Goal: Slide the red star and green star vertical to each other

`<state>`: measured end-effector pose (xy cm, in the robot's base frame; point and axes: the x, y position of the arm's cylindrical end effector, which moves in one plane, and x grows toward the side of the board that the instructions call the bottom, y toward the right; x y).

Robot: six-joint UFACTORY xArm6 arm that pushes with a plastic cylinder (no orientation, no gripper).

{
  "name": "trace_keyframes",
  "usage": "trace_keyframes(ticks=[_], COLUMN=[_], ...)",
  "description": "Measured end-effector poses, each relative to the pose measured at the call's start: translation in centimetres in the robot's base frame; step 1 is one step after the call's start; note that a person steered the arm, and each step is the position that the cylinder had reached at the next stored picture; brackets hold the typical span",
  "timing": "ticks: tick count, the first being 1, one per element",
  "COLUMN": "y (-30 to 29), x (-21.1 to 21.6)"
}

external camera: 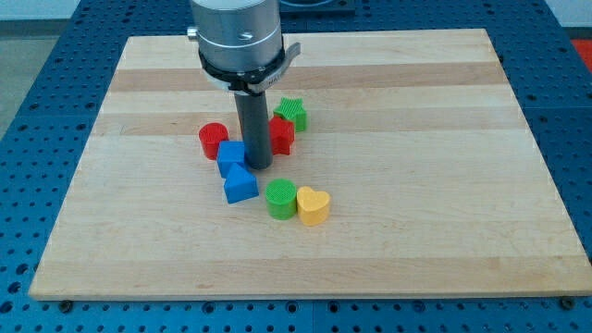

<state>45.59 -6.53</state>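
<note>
The red star (282,135) lies near the board's middle, partly hidden behind my rod. The green star (292,113) sits just above and slightly right of it, touching or nearly touching. My tip (258,165) rests on the board just left of and below the red star, beside the blue cube (231,156).
A red cylinder (213,140) lies left of the blue cube. A blue triangular block (240,185) sits below the cube. A green cylinder (281,198) and a yellow heart (313,205) lie side by side below my tip. The wooden board (416,185) sits on a blue perforated table.
</note>
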Motion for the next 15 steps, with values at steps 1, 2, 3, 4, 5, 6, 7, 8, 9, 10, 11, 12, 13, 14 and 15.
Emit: trace_keyframes(ticks=[1, 2, 3, 4, 5, 6, 7, 8, 9, 10, 11, 12, 13, 14, 15], y=[0.5, 1.0, 3.6, 6.4, 5.3, 2.7, 2.3, 2.2, 2.2, 2.5, 4.3, 5.3, 3.4, 3.2, 1.8], x=[-2.0, -3.3, -1.9, 1.0, 1.3, 1.6, 1.6, -1.7, -1.9, -4.0, -4.0, -4.0, -4.0, -4.0, -3.2])
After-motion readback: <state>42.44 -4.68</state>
